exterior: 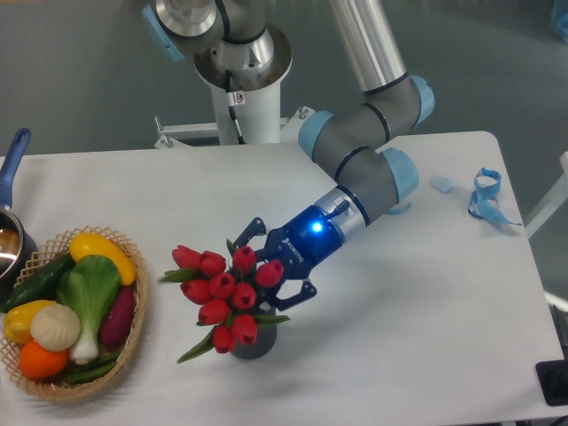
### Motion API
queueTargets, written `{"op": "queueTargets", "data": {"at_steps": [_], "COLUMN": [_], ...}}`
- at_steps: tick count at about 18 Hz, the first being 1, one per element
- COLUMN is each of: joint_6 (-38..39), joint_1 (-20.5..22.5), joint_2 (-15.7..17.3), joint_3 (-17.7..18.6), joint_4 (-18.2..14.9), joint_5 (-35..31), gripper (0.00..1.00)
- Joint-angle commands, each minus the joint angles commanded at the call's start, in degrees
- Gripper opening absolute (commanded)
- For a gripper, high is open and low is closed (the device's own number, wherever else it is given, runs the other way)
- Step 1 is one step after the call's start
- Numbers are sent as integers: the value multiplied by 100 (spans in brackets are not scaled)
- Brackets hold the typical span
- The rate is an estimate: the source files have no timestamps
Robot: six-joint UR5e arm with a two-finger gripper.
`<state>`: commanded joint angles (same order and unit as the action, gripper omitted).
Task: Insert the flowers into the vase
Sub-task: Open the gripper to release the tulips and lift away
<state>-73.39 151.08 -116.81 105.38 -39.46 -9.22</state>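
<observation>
The flowers (222,288), a bunch of red tulips with green leaves, stand with their stems down in the vase (256,343). The vase is small and dark grey, in the middle front of the table, and mostly hidden under the blooms. The bunch leans up and to the left. My gripper (263,266) reaches in from the right at the height of the blooms. Its jaws stand spread wide, one finger above the bunch and one below right of it. The fingertips are partly hidden behind the flower heads.
A woven wicker basket (133,342) with several toy vegetables sits at the front left. A pot with a blue handle (12,160) is at the left edge. A blue ribbon (486,193) and a small pale object (441,184) lie at the back right.
</observation>
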Motion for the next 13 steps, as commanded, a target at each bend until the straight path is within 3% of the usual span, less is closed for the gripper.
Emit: {"op": "queueTargets", "data": {"at_steps": [5,9,13], "joint_6": [-88,-237,-229], "joint_1": [140,430,510], "joint_2": [518,1142,1476], "joint_3": [-9,-192,-430], "joint_4": [0,-9,-26], "joint_5": [-1379,-2837,-3382], "gripper": [100,100,100]}}
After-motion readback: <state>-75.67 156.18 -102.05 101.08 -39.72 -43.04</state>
